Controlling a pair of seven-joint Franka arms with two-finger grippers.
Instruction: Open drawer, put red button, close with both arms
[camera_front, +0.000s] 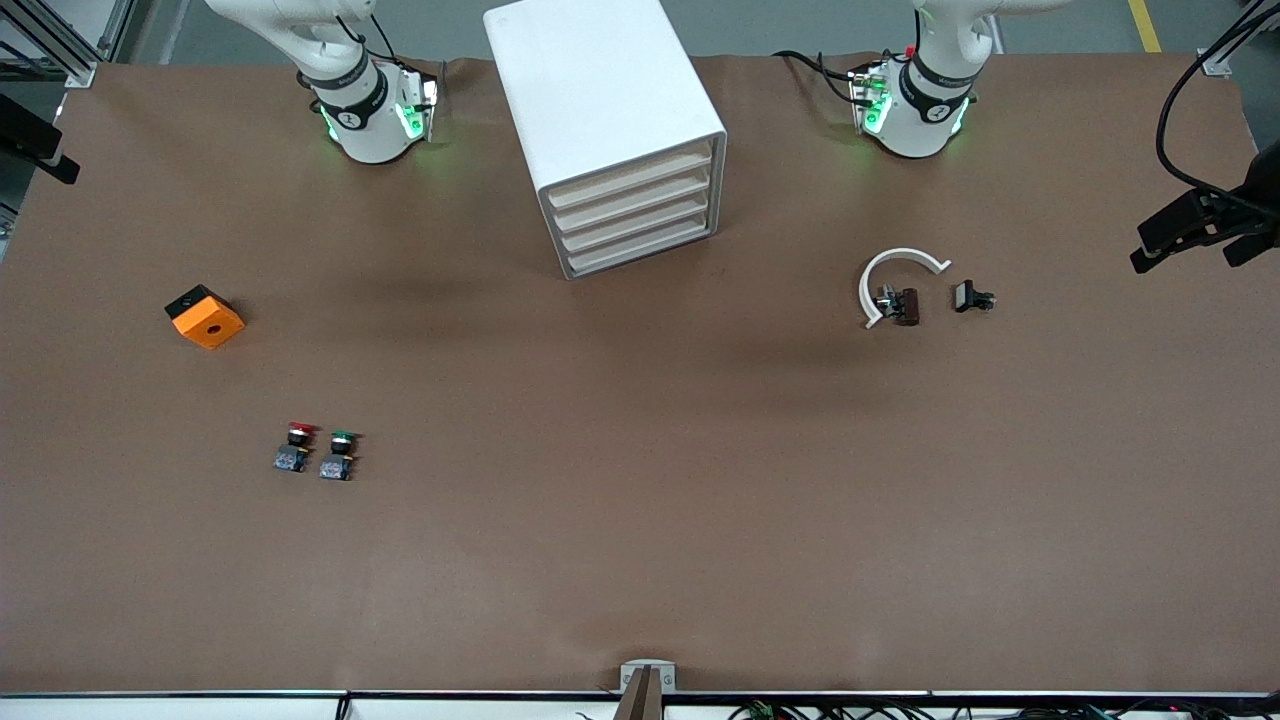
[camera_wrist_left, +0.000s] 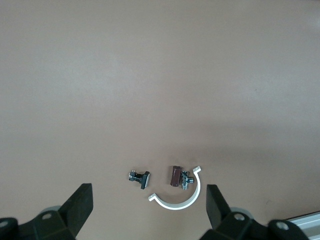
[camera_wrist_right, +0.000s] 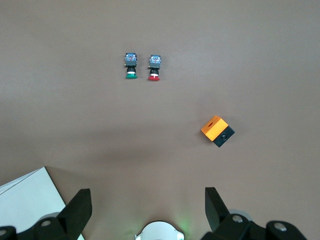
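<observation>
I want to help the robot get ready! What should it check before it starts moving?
1. Red button easy to spot, beside the green button: ok.
2. Nothing lying on the red button: ok.
3. Drawer unit has a drawer open for the button: not ok, all look shut.
4. Right gripper fingers open, holding nothing: ok.
5. Left gripper fingers open, holding nothing: ok.
6. Drawers have handles to grab: cannot tell.

Even overhead light, soft shadows, sharp focus.
</observation>
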